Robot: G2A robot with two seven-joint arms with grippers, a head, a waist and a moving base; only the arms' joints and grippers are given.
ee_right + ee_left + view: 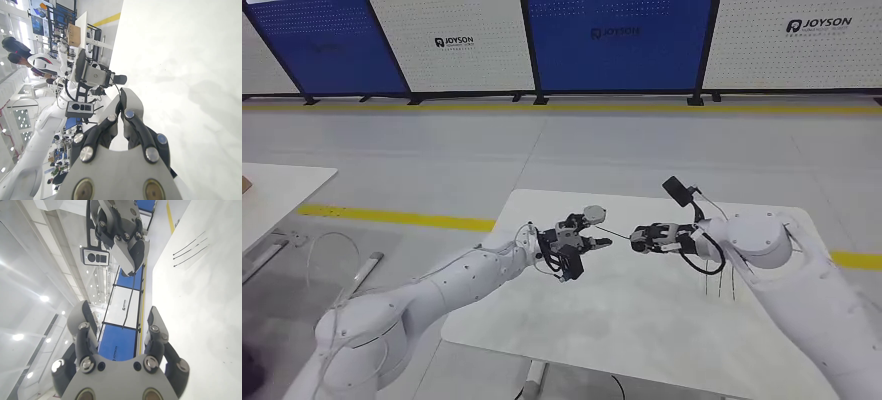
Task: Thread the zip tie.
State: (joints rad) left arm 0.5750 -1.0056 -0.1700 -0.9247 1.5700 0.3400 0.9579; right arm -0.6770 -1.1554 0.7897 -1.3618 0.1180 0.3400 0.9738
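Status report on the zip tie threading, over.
Left gripper open, empty. Right gripper shut on zip tie, tail toward left gripper. Three spare ties on table, not in the way.

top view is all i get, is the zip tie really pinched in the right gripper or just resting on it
Observer: Pinched. In the left wrist view the right gripper is shut on the zip tie, which hangs out from its fingertips.
Operator: and the left one, open enough to take it
Observer: The left gripper is open wide. The tie's free tip lines up with the gap and seems to touch neither finger.
Operator: any spares around
Observer: Three spare ties lie side by side on the table.
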